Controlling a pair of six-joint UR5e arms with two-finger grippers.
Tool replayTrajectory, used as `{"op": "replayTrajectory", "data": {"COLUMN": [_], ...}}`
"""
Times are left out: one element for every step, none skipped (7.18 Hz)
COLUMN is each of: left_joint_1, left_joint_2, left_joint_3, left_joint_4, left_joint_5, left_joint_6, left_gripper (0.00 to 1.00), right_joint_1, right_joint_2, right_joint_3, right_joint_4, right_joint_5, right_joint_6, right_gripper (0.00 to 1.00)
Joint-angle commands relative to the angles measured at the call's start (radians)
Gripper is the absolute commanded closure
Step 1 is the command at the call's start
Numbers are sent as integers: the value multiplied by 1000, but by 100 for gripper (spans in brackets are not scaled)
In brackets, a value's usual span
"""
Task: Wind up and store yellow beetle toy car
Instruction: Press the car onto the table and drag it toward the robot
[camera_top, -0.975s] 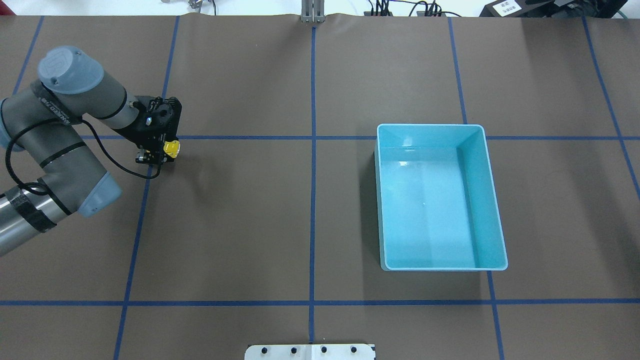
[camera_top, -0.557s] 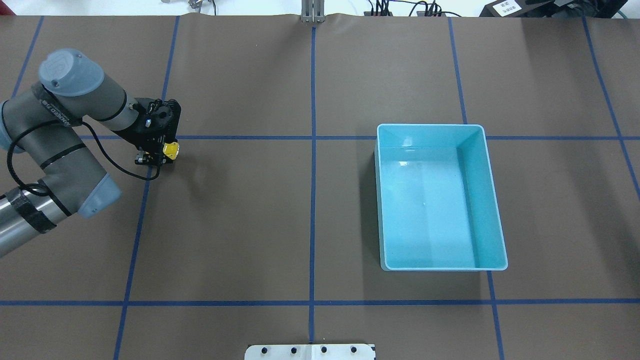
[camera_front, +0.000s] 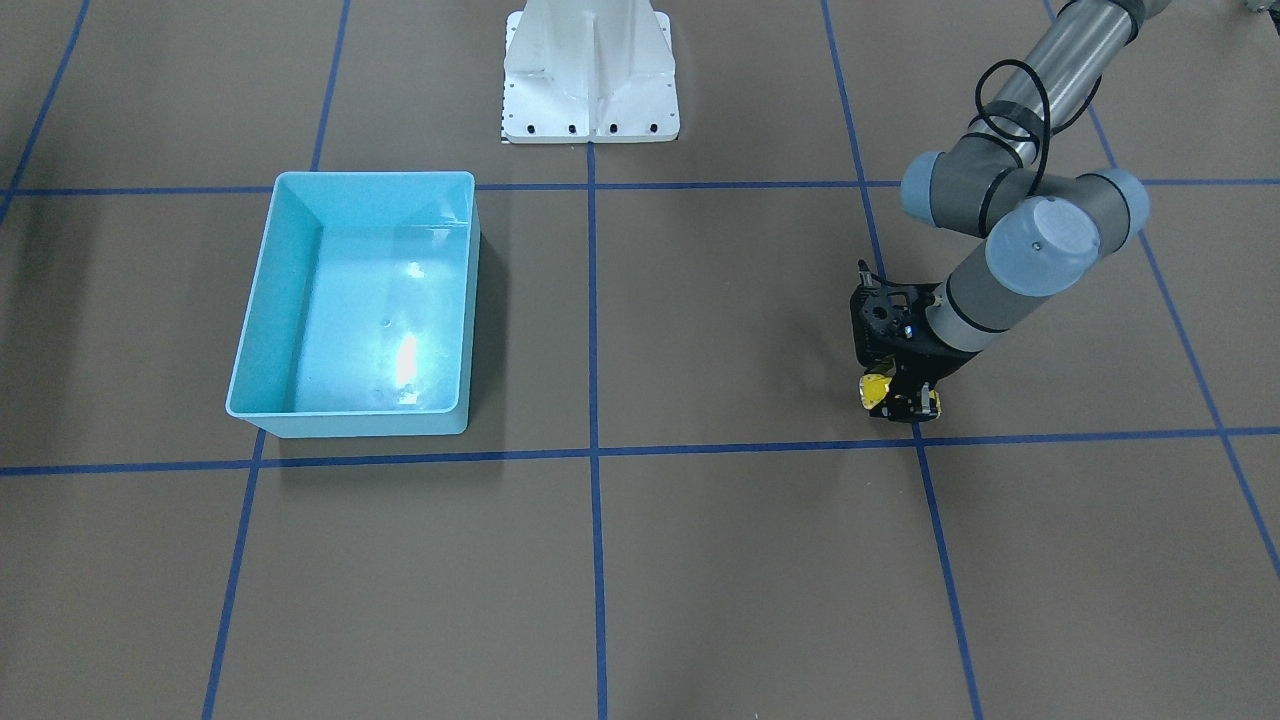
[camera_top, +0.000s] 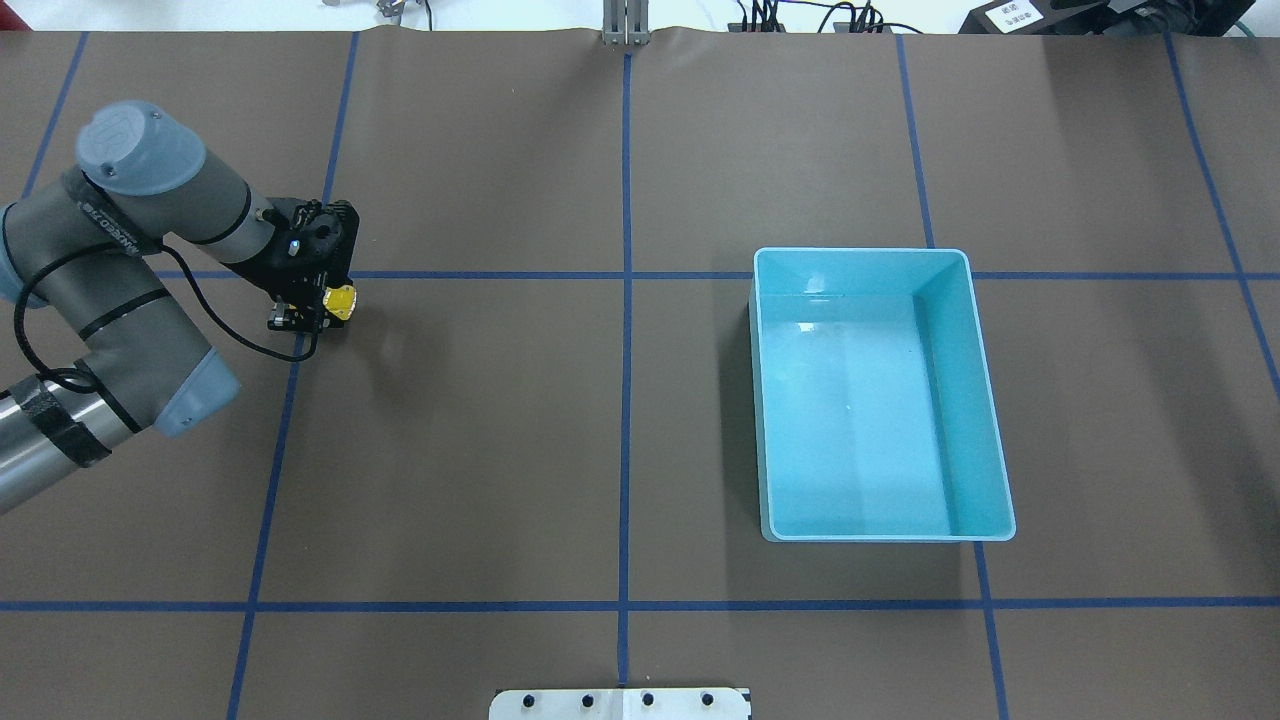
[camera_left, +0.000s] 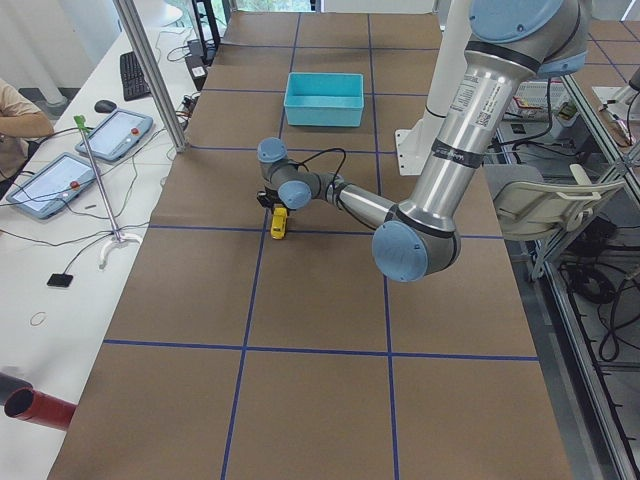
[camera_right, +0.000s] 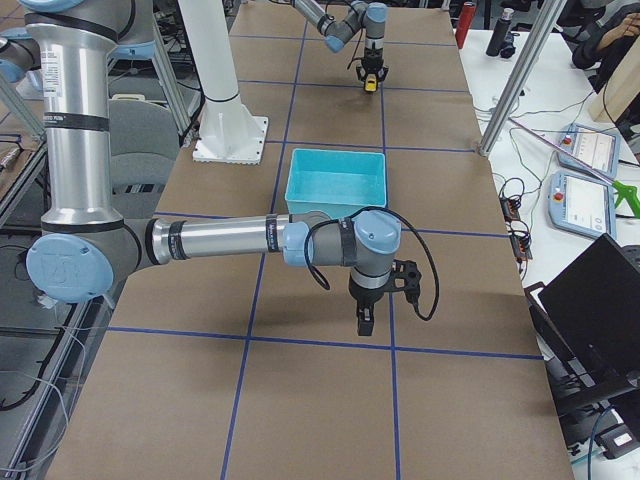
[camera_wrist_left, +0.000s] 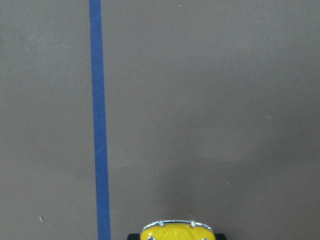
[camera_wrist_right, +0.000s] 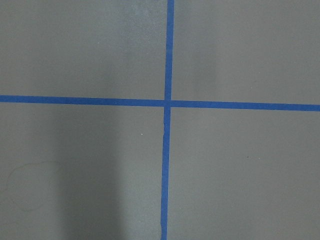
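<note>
The yellow beetle toy car (camera_top: 342, 299) sits low on the table (camera_top: 500, 450), caught in the left claw (camera_top: 312, 312). The claw appears pinched on its sides, with yellow showing either side of the black fingers. In the left wrist view the car's nose pokes out just ahead of the claw, with a blue tape line (camera_wrist_left: 99, 120) beside it.

The winding step looks to be in hand. It calls for drawing the car backward with its wheels pressed to the table, then lifting it clear.

The light blue bin (camera_top: 945, 400) stands well apart from that claw, across the table, and nothing shows inside it. The right claw (camera_right: 365, 318) hangs near the bin, and whether it is spread or closed cannot be told.
</note>
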Motion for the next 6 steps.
{"op": "replayTrajectory", "data": {"left_joint_1": [-2,-3,-4,-8,-8,-8], "left_joint_2": [19,29,43,46,65,66], "left_joint_3": [41,29,17,14,-3,-3], "left_joint_4": [-82,-84,-86,-86,-86,-87], "left_joint_5": [-1,-3,-4,-6,-4,-6], "left_joint_6": [-1,0,0,2,2,2], "left_gripper": [100,100,100,100,100,100], "right_joint_1": [-2,-2,-4,-4,-7,-12], "right_joint_2": [0,1,1,1,1,1], "right_joint_3": [0,0,0,0,-2,-2], "right_joint_4": [-1,-1,-1,-1,-1,-1], "right_joint_5": [0,0,0,0,0,0], "right_joint_6": [0,0,0,0,0,0], "right_gripper": [0,0,0,0,0,0]}}
